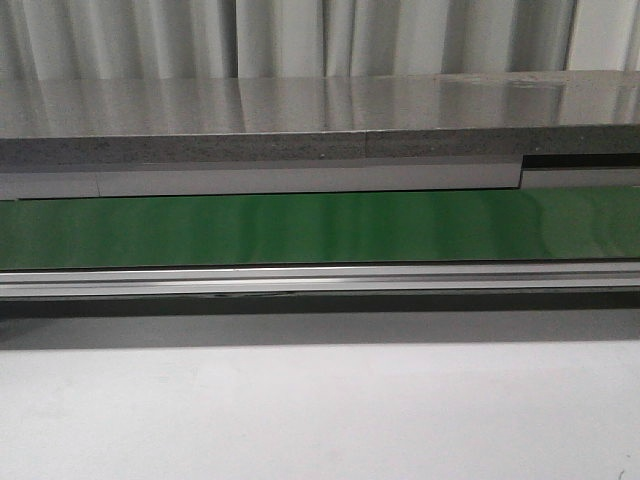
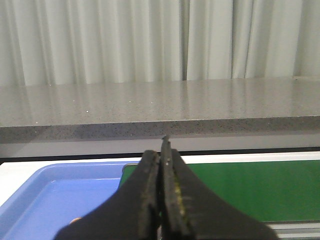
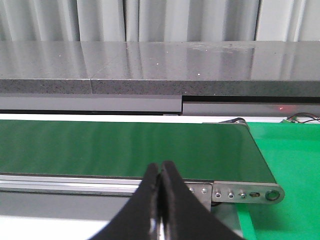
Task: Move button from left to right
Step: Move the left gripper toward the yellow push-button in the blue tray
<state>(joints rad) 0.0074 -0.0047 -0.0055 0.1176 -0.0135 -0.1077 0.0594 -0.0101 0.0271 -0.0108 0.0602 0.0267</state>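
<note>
Button partly seen in blue tray, smooth green belt (image 1: 300,228), speckled grey counter (image 1: 300,120), both black end effectors (image 2: 161,200) (image 3: 160,205) pressed closed, empty.

The front camera looks straight ahead over the green belt (image 1: 320,228) at a gray shelf (image 1: 300,120). Both wrist cameras sit low and close, facing the same belt and shelf.
</note>
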